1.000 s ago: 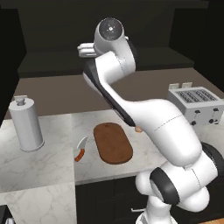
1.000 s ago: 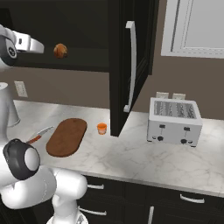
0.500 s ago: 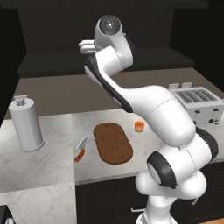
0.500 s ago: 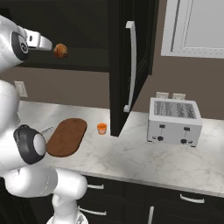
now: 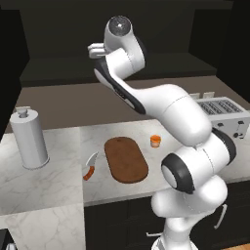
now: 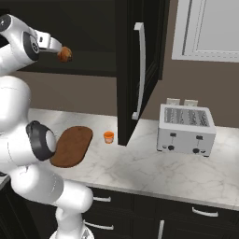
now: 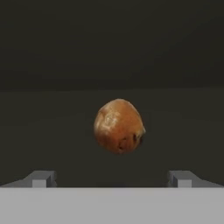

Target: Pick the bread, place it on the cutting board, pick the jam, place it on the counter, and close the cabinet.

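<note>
The bread [image 7: 119, 126], a golden-brown roll, sits on the dark shelf inside the cabinet [image 6: 140, 70], whose door stands open. My gripper [image 7: 111, 179] is open, its fingertips wide apart and just short of the roll. In the right base view the gripper [image 6: 56, 48] reaches up to the bread [image 6: 64, 54]; the left base view has the gripper [image 5: 93, 49] high above the counter [image 5: 49, 180]. The cutting board [image 5: 126, 158] lies bare on the marble. The orange jam [image 5: 155, 141] jar stands on the counter just right of the board, by the open door [image 6: 108, 137].
An orange-handled knife [image 5: 89, 168] lies left of the board. A tall grey canister [image 5: 29, 139] stands at the far left. A silver toaster [image 6: 186, 130] sits to the right of the open door's long handle [image 6: 138, 70].
The arm has stretched forward and the open gripper has closed in on the bread in the cabinet. The bread, jam and board have not moved.
</note>
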Robot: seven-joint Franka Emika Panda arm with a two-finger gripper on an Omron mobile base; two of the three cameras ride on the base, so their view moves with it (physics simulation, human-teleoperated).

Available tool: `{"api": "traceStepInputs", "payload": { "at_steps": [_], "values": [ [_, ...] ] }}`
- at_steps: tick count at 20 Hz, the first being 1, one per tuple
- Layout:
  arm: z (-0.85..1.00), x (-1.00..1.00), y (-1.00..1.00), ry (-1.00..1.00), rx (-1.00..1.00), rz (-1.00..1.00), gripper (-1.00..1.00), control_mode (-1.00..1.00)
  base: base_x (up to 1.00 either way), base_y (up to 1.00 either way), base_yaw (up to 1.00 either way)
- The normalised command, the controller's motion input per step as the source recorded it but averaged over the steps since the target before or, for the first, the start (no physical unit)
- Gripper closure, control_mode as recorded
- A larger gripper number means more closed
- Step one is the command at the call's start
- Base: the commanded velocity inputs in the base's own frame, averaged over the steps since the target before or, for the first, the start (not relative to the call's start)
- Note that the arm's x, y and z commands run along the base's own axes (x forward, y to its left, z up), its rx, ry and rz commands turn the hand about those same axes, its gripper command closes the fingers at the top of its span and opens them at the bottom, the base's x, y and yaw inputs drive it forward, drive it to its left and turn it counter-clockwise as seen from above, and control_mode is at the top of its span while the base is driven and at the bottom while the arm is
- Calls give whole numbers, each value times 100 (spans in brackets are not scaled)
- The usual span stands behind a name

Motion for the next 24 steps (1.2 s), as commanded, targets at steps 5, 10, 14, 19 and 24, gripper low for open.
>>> {"api": "traceStepInputs", "payload": {
  "at_steps": [5,10,14,19,24],
  "values": [
    [-15,39,-1,0,0,0,-100,-100,0,0,0],
    [-19,33,-6,0,0,1,-100,-100,0,0,0],
    [-4,34,-13,0,0,0,-100,-100,0,0,0],
    [-3,31,-12,0,0,0,-100,-100,0,0,0],
    [-18,22,-1,1,0,0,-100,-100,0,0,0]
  ]
}}
